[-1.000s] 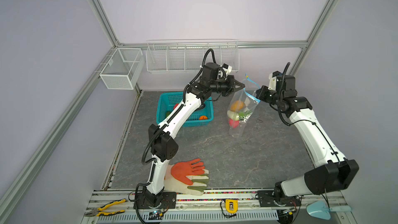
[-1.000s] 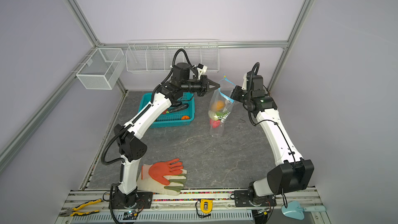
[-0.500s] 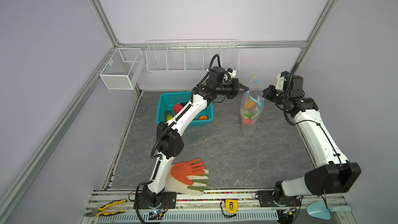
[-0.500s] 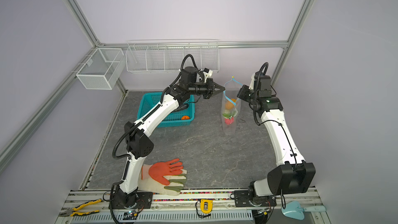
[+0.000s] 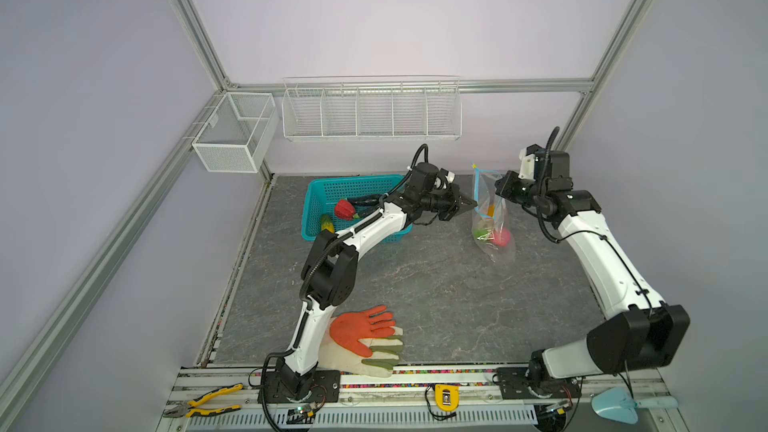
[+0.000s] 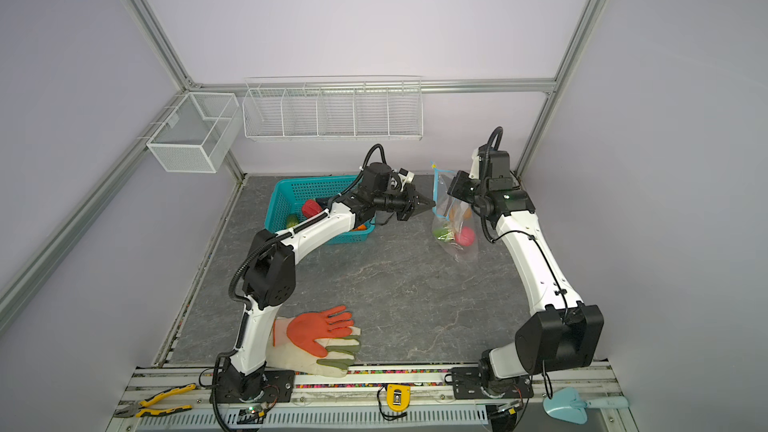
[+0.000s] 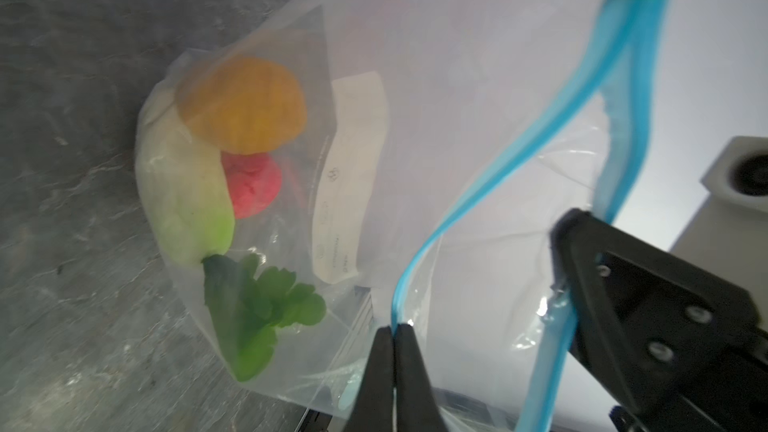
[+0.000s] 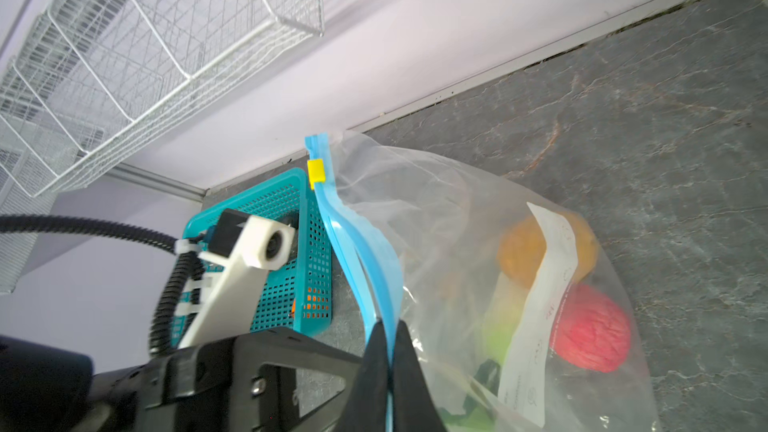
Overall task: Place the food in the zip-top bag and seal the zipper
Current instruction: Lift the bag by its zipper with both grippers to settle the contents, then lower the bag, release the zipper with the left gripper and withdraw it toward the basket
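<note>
The clear zip-top bag (image 5: 495, 222) (image 6: 456, 226) hangs upright at the back right of the table, its bottom on or just above the surface. Inside it lie pieces of the food: an orange one (image 7: 245, 103), a red one (image 7: 251, 184), a white-green one (image 7: 183, 193) and a leafy green one (image 7: 257, 305). The light blue zipper (image 7: 519, 147) (image 8: 353, 243) is parted, with its yellow slider (image 8: 316, 171) at the top end. My left gripper (image 5: 473, 204) (image 7: 394, 328) is shut on one lip. On the other lip, my right gripper (image 5: 498, 195) (image 8: 388, 324) is shut.
A teal basket (image 5: 332, 191) behind the left arm holds a red pepper (image 5: 345, 209), a yellow-green piece (image 5: 326, 222) and a dark piece (image 5: 365, 200). Orange-and-white gloves (image 5: 365, 338) lie at the front. Wire racks (image 5: 370, 110) hang on the back wall.
Both arms have kept the bag hanging at the back right of the table. Both grippers stayed shut on the zipper lips.
</note>
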Robot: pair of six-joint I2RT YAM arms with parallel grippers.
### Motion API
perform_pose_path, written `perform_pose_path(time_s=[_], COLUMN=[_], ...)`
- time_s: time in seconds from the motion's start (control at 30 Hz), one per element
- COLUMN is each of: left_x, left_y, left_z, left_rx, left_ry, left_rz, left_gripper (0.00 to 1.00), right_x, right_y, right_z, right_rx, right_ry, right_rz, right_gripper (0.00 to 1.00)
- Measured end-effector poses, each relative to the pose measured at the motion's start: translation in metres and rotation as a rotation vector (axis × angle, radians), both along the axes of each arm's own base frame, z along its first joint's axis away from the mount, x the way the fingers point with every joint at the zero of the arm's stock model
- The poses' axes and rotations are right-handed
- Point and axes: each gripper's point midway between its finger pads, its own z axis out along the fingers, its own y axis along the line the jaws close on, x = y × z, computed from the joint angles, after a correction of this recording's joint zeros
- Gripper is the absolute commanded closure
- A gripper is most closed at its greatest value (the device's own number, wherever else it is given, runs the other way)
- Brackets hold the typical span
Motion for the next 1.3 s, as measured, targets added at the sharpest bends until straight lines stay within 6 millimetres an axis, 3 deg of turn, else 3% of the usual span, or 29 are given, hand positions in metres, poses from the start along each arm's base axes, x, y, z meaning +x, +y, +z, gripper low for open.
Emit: perform_pose_path(time_s=[0.13, 0.3, 0.4, 0.67, 0.87, 1.07, 1.3], left_x=[0.001, 0.006, 0.006, 0.008, 0.003, -0.003, -0.004], left_y=[0.024, 0.049, 0.061, 0.084, 0.09, 0.109, 0.126], left_z=[-0.009, 0.015, 0.018, -0.012, -0.017, -0.025, -0.051], left_rx=[0.015, -0.022, -0.03, 0.027, 0.048, 0.091, 0.16], left_ry=[0.023, -0.024, -0.037, 0.006, -0.001, 0.002, 0.047], left_rz=[0.043, 0.091, 0.113, 0.16, 0.164, 0.195, 0.226], left_gripper=[1.0, 1.0, 1.0, 1.0, 1.0, 1.0, 1.0], right_x=[0.001, 0.003, 0.002, 0.0, -0.001, -0.005, -0.006], right_y=[0.021, 0.048, 0.062, 0.077, 0.086, 0.098, 0.115], right_z=[-0.013, -0.034, -0.046, -0.051, -0.048, -0.052, -0.065], right_rx=[-0.005, -0.014, -0.02, -0.028, -0.03, -0.037, -0.048], right_ry=[0.028, 0.071, 0.097, 0.109, 0.101, 0.113, 0.141], right_rz=[0.047, 0.106, 0.135, 0.167, 0.184, 0.21, 0.245], right_gripper=[0.93, 0.93, 0.93, 0.93, 0.93, 0.93, 0.93])
